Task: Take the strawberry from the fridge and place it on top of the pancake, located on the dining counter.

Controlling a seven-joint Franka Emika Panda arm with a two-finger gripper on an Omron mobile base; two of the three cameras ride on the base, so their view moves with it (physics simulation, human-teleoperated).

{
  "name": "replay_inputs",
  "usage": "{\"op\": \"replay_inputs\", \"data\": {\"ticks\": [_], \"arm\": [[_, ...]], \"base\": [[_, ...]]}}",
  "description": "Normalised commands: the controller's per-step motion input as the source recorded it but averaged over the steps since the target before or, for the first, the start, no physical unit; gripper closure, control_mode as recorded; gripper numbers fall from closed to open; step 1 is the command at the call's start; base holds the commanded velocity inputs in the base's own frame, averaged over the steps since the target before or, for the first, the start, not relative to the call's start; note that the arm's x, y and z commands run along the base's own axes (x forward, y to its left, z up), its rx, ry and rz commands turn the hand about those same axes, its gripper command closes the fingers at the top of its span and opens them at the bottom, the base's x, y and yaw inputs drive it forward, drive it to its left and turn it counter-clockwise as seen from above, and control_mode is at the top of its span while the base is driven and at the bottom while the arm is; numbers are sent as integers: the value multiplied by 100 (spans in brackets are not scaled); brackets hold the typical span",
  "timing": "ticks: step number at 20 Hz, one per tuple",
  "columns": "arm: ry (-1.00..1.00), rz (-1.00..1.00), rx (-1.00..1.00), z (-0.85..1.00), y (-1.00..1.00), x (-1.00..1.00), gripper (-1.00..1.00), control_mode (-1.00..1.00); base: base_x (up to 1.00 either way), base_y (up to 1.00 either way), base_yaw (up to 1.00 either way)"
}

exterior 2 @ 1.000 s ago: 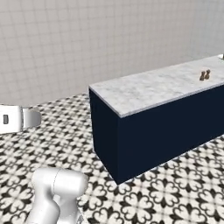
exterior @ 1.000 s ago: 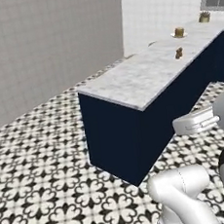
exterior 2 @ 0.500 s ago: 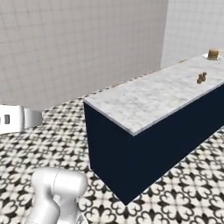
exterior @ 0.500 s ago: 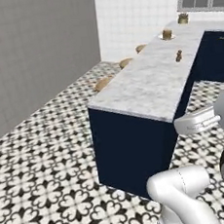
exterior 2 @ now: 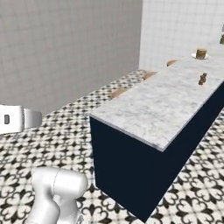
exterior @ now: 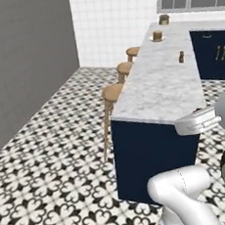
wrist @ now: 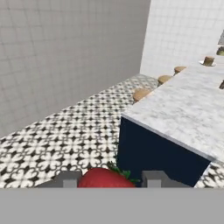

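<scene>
In the hand view the red strawberry (wrist: 106, 178) sits between my two dark fingertips, and my gripper (wrist: 109, 179) is shut on it. The hand hovers over the patterned floor, short of the near end of the dining counter (exterior: 160, 82), a long marbled top over navy cabinets. The pancake (exterior: 157, 36) is a tan stack on a small white plate far down the counter; it also shows as the pancake (exterior 2: 201, 54) and the pancake (wrist: 209, 61). The fridge is out of view.
A small brown item (exterior: 181, 56) stands mid-counter and a small pot (exterior: 163, 19) sits at the far end under the window. Three round wooden stools (exterior: 113, 91) line the counter's left side. A grey wall (exterior: 25, 59) runs along the left beyond the tiled floor.
The whole picture has shifted: the base has driven and turned, so the counter now runs lengthwise away and the stools have come into view. The grip on the strawberry is unchanged.
</scene>
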Motion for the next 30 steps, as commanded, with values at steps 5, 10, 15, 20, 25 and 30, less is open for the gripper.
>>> {"op": "replay_inputs", "data": {"ticks": [5, 10, 15, 20, 25, 30], "arm": [[0, 0, 0, 0, 0, 0, 100, 100], [0, 0, 0, 0, 0, 0, 100, 100], [0, 0, 0, 0, 0, 0, 100, 100], [0, 0, 0, 0, 0, 0, 100, 100], [0, 0, 0, 0, 0, 0, 100, 100], [0, 0, 0, 0, 0, 0, 100, 100]], "base": [[65, 100, -38], [58, 100, -39], [56, 100, -38], [61, 100, -39], [89, 100, -41], [100, 100, -36]]}}
